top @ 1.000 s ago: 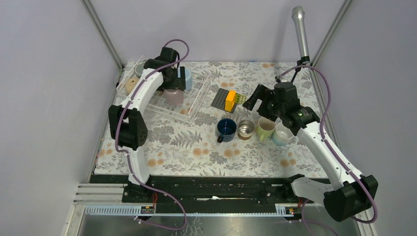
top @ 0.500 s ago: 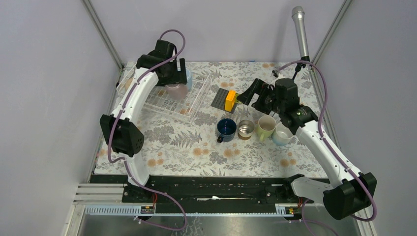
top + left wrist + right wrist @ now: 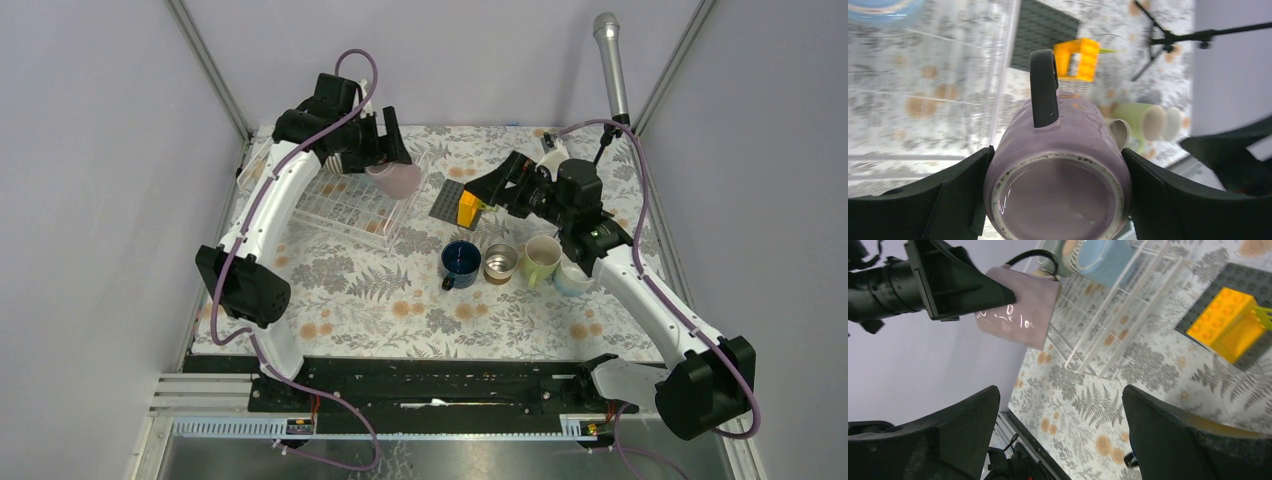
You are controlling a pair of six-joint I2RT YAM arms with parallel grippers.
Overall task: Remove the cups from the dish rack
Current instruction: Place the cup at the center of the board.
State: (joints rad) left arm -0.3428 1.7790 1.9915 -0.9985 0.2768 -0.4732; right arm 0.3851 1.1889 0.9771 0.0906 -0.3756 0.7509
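- Above the right-hand rim of the dish rack [image 3: 340, 210], the mauve mug [image 3: 397, 180] hangs in the air, clear of the wire bars and tipped onto its side. The left wrist view looks straight at its base, with the dark handle uppermost.
- The left fingers [image 3: 385, 158] are spread wide around the mug's body and press on its two sides. That is the whole grip.
- The right fingers [image 3: 497, 185] stand fully apart and hold nothing. They hover over the yellow block [image 3: 468, 205] and the dark studded plate [image 3: 448, 200], facing the carried mug.
- On the table [image 3: 380, 290] stands a row of four: a navy mug [image 3: 461, 260], a steel mug [image 3: 499, 263], a pale green mug [image 3: 541, 258] and a pale mug [image 3: 575, 275].
- A light blue mug [image 3: 1103, 257] sits in the rack, so the unloading looks part done.
- The step in hand appears to be carrying the mauve mug out of the rack.
- Next it needs either a hand-over to the waiting right fingers or a bare spot on the table near the row. Either way it must be turned upright and kept off the blocks.
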